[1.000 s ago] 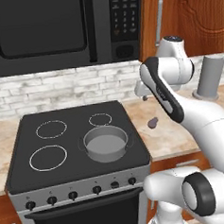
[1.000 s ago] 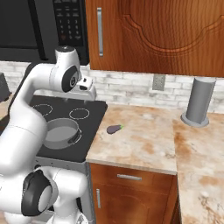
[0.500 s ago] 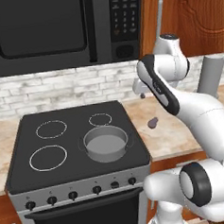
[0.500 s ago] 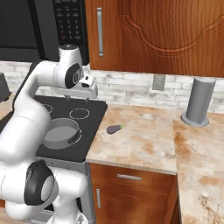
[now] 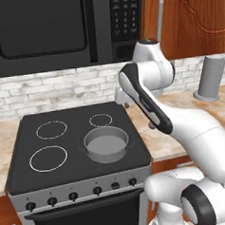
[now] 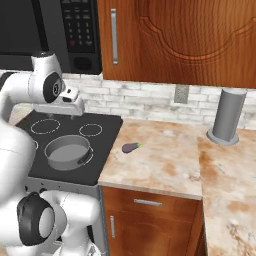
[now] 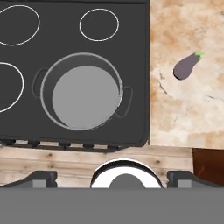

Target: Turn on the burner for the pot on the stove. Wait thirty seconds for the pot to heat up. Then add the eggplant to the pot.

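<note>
Currently the tool [image 6: 70, 111] is held high above the stove [image 7: 131, 52], fully open and empty, while the eggplant [image 7: 187, 65] lies on the worktop [image 7: 183, 113] just beside the stove, apart from the pot [image 7: 83, 92]. If it is approached off-centre, the small rounded eggplant could be nudged away or squeezed out of the fingers, and dropping it in before the burner is on would spoil the order.

Matt grey metal pot [image 7: 83, 92], glossy black glass stove [image 7: 26, 118], mottled stone counter [image 7: 183, 109].
</note>
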